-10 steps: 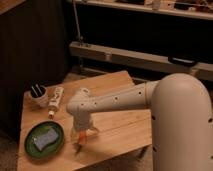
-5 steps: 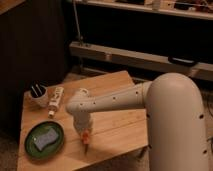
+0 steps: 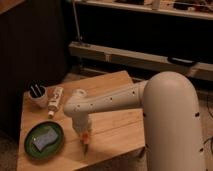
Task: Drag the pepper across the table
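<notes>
At the near edge of the desk [image 3: 117, 117], the tool [image 3: 84, 133] stood right over the pepper [image 3: 86, 144]. The pepper had not slid nearer, so the drag looked not yet begun. Whether the tool gripped it, I could not tell.

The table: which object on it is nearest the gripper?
The orange pepper, just beneath the gripper; the tube, cup and green plate lie farther left.
</notes>
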Available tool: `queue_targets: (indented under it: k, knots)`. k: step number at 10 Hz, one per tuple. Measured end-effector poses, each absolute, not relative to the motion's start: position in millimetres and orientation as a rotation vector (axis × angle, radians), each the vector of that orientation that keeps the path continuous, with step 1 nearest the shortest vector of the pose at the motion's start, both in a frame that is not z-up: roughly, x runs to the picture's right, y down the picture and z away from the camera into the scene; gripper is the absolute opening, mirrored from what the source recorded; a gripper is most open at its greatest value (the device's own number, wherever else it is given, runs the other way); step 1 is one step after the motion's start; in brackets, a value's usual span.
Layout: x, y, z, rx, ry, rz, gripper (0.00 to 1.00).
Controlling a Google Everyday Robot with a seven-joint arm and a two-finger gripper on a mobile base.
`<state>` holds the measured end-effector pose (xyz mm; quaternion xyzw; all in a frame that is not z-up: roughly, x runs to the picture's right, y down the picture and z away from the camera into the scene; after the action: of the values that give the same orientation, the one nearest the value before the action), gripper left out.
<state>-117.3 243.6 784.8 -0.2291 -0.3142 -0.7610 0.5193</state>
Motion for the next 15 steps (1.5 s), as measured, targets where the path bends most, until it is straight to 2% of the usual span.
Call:
queue_targets:
  k: [1, 12, 13, 15]
  knots:
    - [-116.9, 243.7, 784.7, -0.550, -0.753, -1.826, 0.61]
    - [-109.4, 246.0, 784.7, -0.557, -0.788, -1.800, 0.62]
    - [-109.5, 246.4, 784.7, -0.559, -0.790, -1.799, 0.60]
    - [-108.0, 246.1, 785.1, -0.563, -0.790, -1.795, 0.43]
